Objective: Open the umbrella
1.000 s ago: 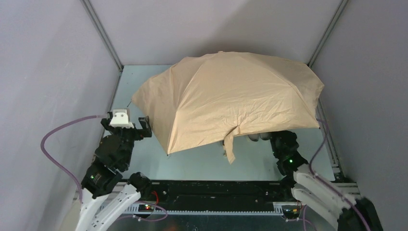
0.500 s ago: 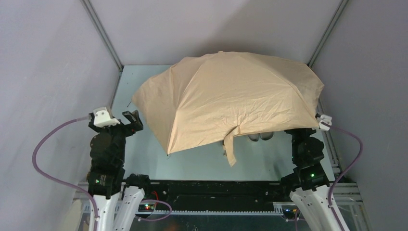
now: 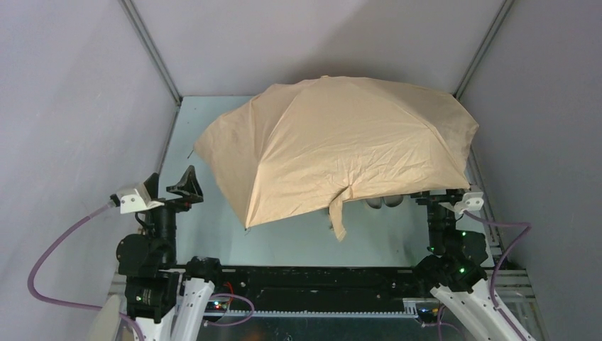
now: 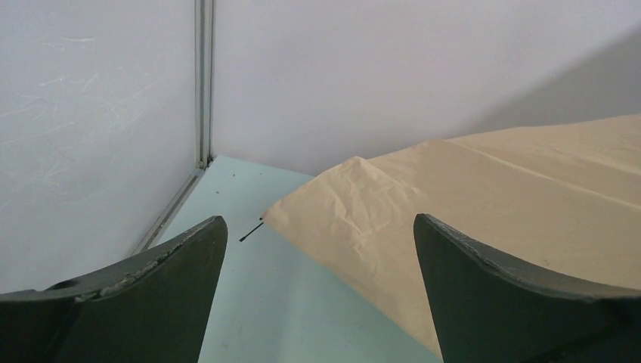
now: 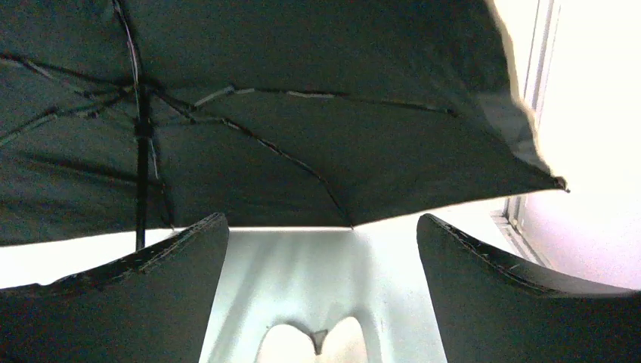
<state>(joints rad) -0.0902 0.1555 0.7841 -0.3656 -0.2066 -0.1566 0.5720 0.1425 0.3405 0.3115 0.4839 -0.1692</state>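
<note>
The umbrella [image 3: 341,145] lies opened on the table, its tan canopy spread across the middle and back, with the closing strap [image 3: 338,213] hanging at its near edge. My left gripper [image 3: 172,183] stands open, left of the canopy and apart from it. In the left wrist view the canopy [image 4: 491,197] and a black rib tip [image 4: 252,231] lie beyond the open left gripper [image 4: 319,219]. My right gripper [image 3: 433,195] is open at the canopy's near right edge. The right wrist view looks under the canopy [image 5: 302,113] at the shaft [image 5: 140,151]; the right gripper [image 5: 323,217] holds nothing.
Grey walls with metal corner posts [image 3: 149,50] close in the table [image 3: 284,241] on three sides. A pale two-lobed object [image 3: 383,202] lies on the table under the canopy's near edge, also low in the right wrist view [image 5: 314,344]. Purple cables [image 3: 64,241] loop by both arms.
Both arms have drawn back toward the near edge and risen upright. The left gripper left the canopy's left edge; the right came partly out from under it. The umbrella has not moved.
</note>
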